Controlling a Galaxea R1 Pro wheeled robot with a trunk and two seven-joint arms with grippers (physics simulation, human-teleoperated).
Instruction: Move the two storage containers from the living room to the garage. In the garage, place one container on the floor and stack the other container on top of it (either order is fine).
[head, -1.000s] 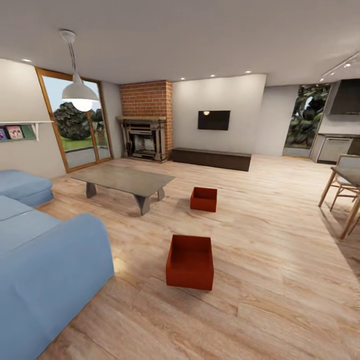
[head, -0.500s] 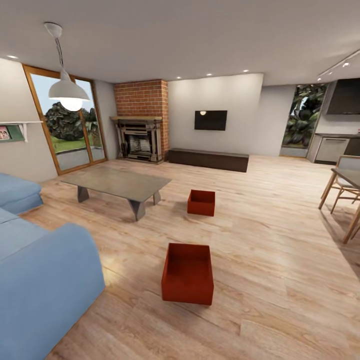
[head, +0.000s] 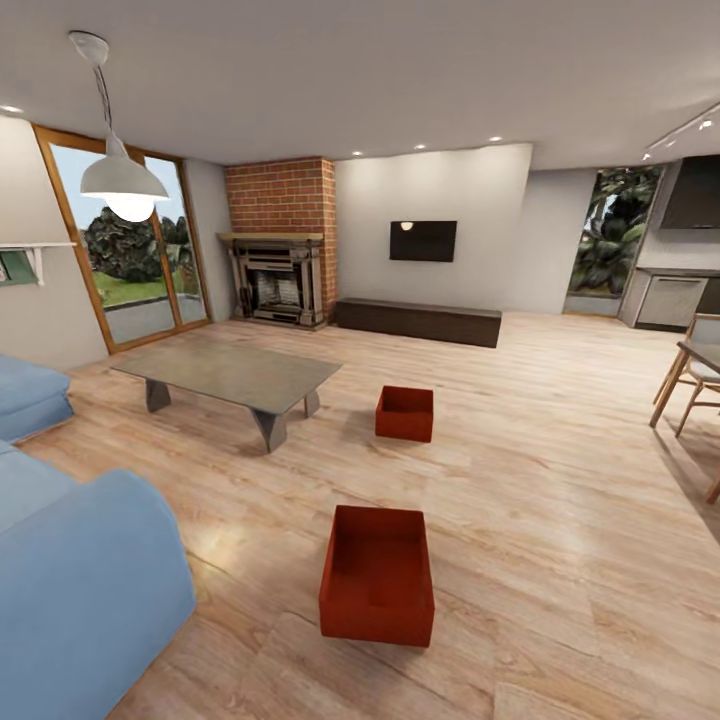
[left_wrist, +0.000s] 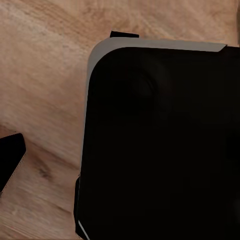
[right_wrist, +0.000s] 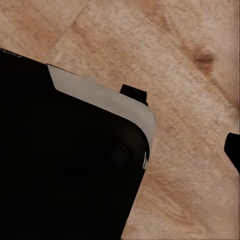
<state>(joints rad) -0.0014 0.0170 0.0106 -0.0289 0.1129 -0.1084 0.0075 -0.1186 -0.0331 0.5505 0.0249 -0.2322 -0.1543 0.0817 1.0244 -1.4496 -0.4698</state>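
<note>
1. Grippers: wrist views show dark robot bodywork over light wood-plank flooring (right_wrist: 190, 75); can't tell if either claw is apart or together.
2. Near red-orange lidless rectangular box (head: 377, 587) sits on the planks straight ahead, long axis pointing away; neither arm looks nearer.
3. 2nd red-orange box (head: 405, 413) lies beyond it, beside the low grey table (head: 230, 374).
4. Both in living rm; garage not visible.
5. Blue sofa (head: 80, 580) is cut off at the frame edge.

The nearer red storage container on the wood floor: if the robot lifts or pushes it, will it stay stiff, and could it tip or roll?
The nearer storage container probably stays stiff: its thin walls stand straight. It seems empty and lidless, so likely light for its size. Its flat base rests on the plank floor, so a push should slide it, not roll it; tipping seems unlikely.
</note>
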